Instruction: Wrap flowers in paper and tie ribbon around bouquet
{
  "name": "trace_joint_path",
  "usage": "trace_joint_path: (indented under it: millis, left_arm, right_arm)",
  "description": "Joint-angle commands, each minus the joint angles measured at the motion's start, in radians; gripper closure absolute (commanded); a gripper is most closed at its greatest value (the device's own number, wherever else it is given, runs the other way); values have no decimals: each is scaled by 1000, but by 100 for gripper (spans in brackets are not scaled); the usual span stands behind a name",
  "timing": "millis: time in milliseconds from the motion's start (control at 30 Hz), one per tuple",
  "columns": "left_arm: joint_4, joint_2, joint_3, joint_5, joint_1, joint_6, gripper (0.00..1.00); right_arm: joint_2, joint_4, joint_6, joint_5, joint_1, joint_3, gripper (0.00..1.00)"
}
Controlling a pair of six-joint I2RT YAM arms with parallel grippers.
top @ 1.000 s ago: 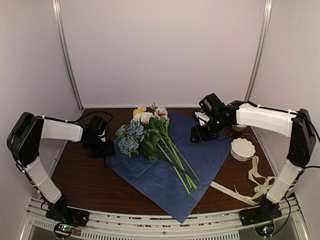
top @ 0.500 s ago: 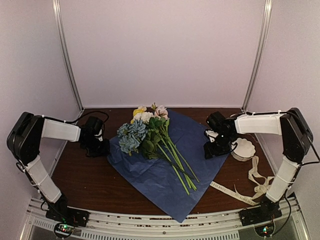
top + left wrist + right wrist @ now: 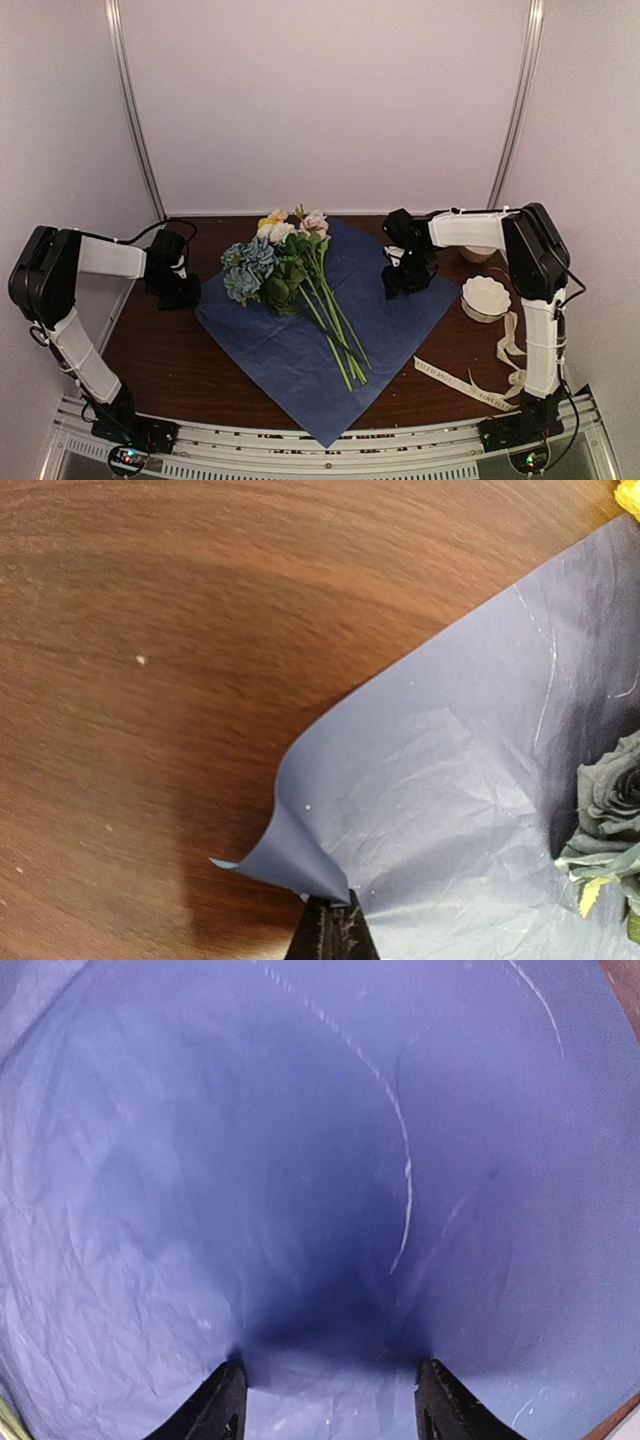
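Observation:
The paper (image 3: 300,345) lies spread on the table, dark blue face up. The flowers (image 3: 285,270) rest on it, blooms to the back and stems (image 3: 335,335) pointing to the front right. My left gripper (image 3: 186,291) is shut on the paper's left corner, which curls up from the wood (image 3: 300,850) right at the gripper (image 3: 335,905). A grey-blue bloom (image 3: 610,800) shows at that view's right edge. My right gripper (image 3: 405,281) stands open low over the paper's right part, its fingertips (image 3: 225,1392) down at the creased sheet (image 3: 300,1160). The ribbon (image 3: 480,385) lies loose at the front right.
A white scalloped bowl (image 3: 486,297) sits just right of the paper, and a second bowl (image 3: 478,254) is behind the right arm. Bare brown tabletop (image 3: 160,350) lies left and in front of the sheet. Metal posts (image 3: 135,110) stand at the back corners.
My left gripper has shut on the paper's corner and drawn it left, carrying the sheet and flowers with it. The right gripper has come down onto the paper's right side.

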Motion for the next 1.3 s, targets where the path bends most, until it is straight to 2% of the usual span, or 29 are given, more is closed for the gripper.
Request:
trace_joint_path:
  millis: [0,33,133,200,233,333,467,567,633,767,833,967,1067,1267]
  left_arm:
    - [-9,-2,0,2,24,69,100]
    - [-11,-9,4,14,23,79,100]
    - [-10,-48,7,48,22,91,62]
    - [-13,-98,3,54,21,94,41]
    - [-12,-146,-4,47,19,93,34]
    - [-14,-276,-34,-2,1,99,20]
    - [-44,-436,-67,-89,-85,129,17]
    - [-71,-531,-77,-167,-200,177,17]
    - [-73,-577,-89,-168,-258,204,17]
    - [-72,-629,-122,-156,-311,208,16]
    - [-67,-631,-132,-148,-329,205,16]
    - [-52,-598,-137,-150,-360,197,16]
    - [-43,-536,-131,-147,-375,196,16]
    - [-42,-378,-102,-147,-382,211,16]
  right_arm:
    - [48,-92,-31,37,-1,110,41]
    - [35,-95,-33,38,-1,112,41]
    - [-47,-90,-53,17,4,74,42]
    - [-144,-70,-90,-18,25,7,42]
    - [-202,-48,-120,-37,50,-37,42]
    - [-390,36,-258,-104,192,-199,42]
    - [-535,68,-406,-113,480,-337,38]
    - [-556,88,-451,-28,671,-383,38]
    - [-552,113,-485,41,789,-416,38]
    - [-515,190,-617,213,950,-499,38]
    - [-479,245,-666,244,1000,-521,37]
    - [-446,348,-699,220,1025,-549,37]
    - [-401,436,-722,296,1052,-559,38]
    - [-319,440,-693,364,1054,-496,44]
